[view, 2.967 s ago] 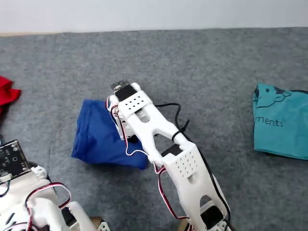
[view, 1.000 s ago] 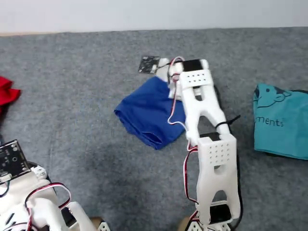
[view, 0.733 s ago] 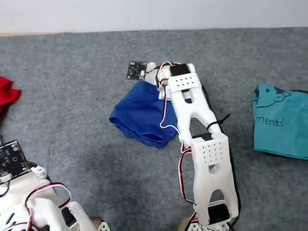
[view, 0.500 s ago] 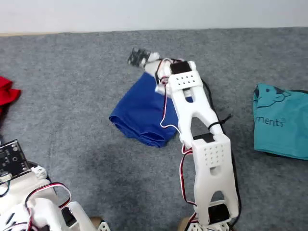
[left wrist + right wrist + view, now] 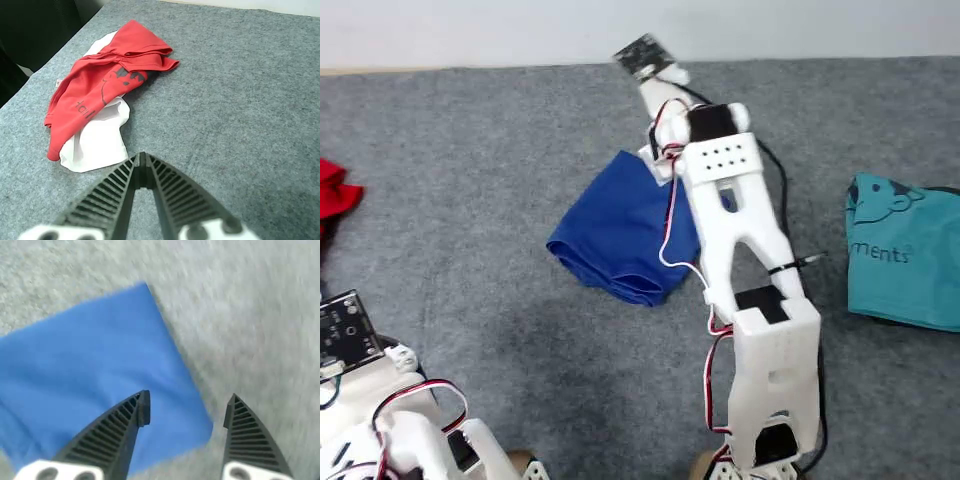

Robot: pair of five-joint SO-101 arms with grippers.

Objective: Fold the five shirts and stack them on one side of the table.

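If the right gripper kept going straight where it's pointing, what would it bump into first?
Probably the blue shirt. The right gripper, open, points down at its edge, with the grey mat just beside. Its height above is hard to judge.

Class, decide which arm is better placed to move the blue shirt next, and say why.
Right. The right tool, open, hangs over the blue shirt at its corner; the left tool is shut, facing the red shirt.

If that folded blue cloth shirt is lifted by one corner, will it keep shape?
Probably not: the folded blue cloth shirt shows soft, layered edges, so it would likely droop and unfold. Pushed, it may bunch on the fuzzy grey mat.
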